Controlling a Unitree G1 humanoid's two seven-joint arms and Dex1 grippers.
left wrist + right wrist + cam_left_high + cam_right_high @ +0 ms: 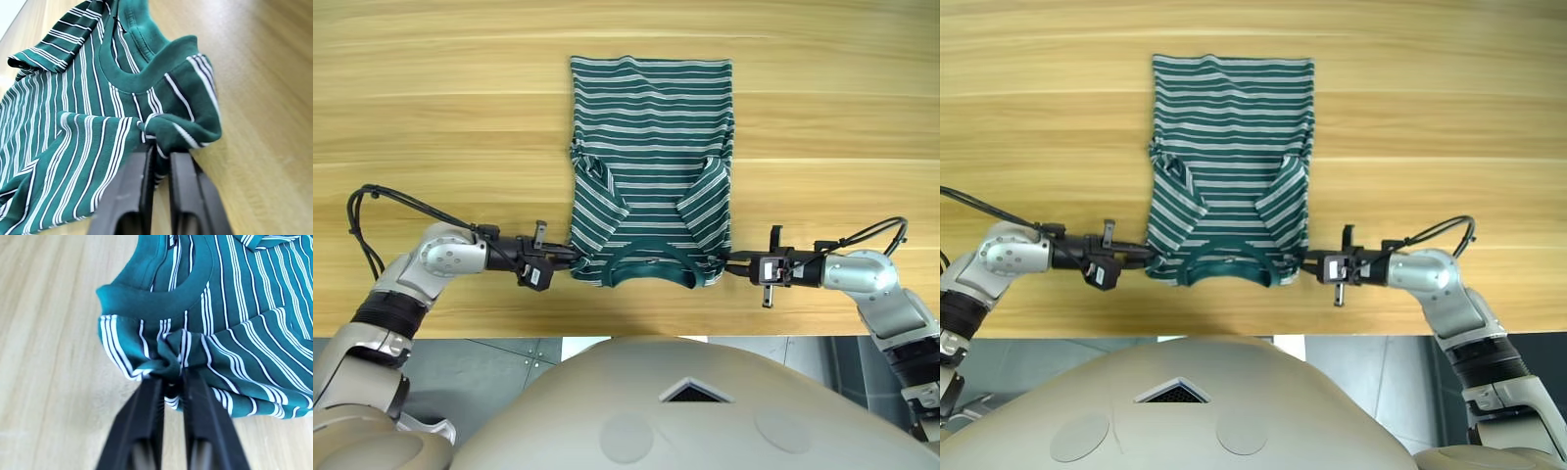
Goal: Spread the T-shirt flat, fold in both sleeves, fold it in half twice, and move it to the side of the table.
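Observation:
A green T-shirt with white stripes (651,147) lies on the wooden table (431,117), both sleeves folded in over the body, collar (651,262) toward the near edge and hem at the far end. My left gripper (570,258) is shut on the T-shirt's shoulder corner (161,139) on the left of the collar. My right gripper (728,262) is shut on the opposite shoulder corner (171,363). In both wrist views the black fingers (142,186) pinch bunched fabric just above the tabletop.
The table's near edge (509,336) runs just behind both forearms. Bare wood stretches to the left (431,176) and to the right (842,147) of the shirt, and beyond its hem.

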